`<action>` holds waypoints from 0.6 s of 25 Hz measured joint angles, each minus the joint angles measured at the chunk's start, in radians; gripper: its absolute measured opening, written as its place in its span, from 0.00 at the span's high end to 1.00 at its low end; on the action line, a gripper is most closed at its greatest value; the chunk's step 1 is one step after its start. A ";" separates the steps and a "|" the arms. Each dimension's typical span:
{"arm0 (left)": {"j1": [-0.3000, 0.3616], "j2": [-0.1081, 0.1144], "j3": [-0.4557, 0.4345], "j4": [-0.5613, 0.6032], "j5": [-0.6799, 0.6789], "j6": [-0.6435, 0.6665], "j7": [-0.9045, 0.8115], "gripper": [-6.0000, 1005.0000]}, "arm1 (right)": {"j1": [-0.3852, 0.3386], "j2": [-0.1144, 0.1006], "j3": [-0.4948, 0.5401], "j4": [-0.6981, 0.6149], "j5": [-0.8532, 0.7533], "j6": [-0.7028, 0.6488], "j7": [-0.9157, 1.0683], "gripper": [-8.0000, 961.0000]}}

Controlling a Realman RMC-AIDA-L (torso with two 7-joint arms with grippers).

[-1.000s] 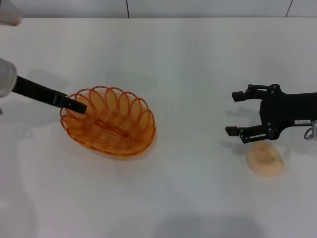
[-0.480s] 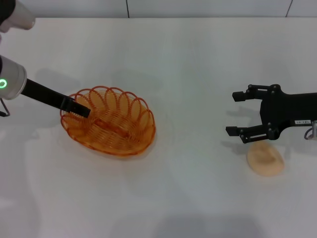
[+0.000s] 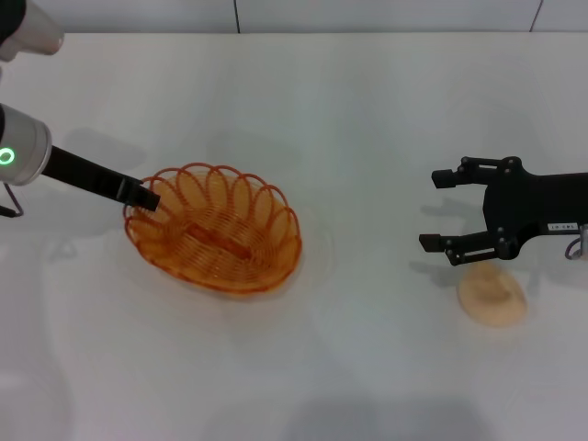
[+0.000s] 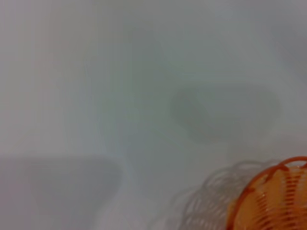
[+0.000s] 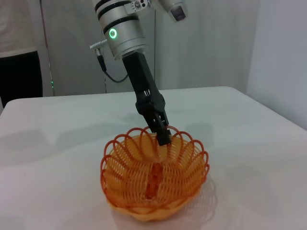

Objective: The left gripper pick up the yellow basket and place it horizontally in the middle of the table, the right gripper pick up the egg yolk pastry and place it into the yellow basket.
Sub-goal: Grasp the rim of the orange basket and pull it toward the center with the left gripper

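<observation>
The yellow basket (image 3: 216, 230) is an oval orange-yellow wire basket on the white table (image 3: 367, 119), left of centre. My left gripper (image 3: 144, 197) is closing on the basket's left rim. In the right wrist view the left gripper (image 5: 161, 133) is closing on the far rim of the basket (image 5: 153, 179). A corner of the basket (image 4: 276, 201) shows in the left wrist view. The egg yolk pastry (image 3: 493, 294) is a pale peach dome at the right, on the table. My right gripper (image 3: 441, 209) is open and empty, hovering just behind and left of the pastry.
The table's back edge meets a grey wall (image 3: 276, 14) at the far side. White tabletop lies between the basket and the pastry.
The left gripper has moved the basket a little to the right, toward the table's middle, with the rim not yet held. The right gripper and the pastry have not moved.
</observation>
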 joint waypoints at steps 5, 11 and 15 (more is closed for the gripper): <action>0.006 0.005 -0.001 0.003 -0.048 0.010 -0.008 0.80 | -0.003 0.000 0.002 0.000 0.004 -0.002 0.000 0.09; 0.046 0.000 -0.002 0.072 -0.132 0.070 -0.079 0.92 | -0.031 0.000 0.001 -0.019 0.038 -0.013 -0.015 0.09; 0.066 -0.013 0.001 0.122 -0.191 0.111 -0.172 0.92 | -0.053 0.000 0.005 -0.037 0.063 -0.029 -0.032 0.09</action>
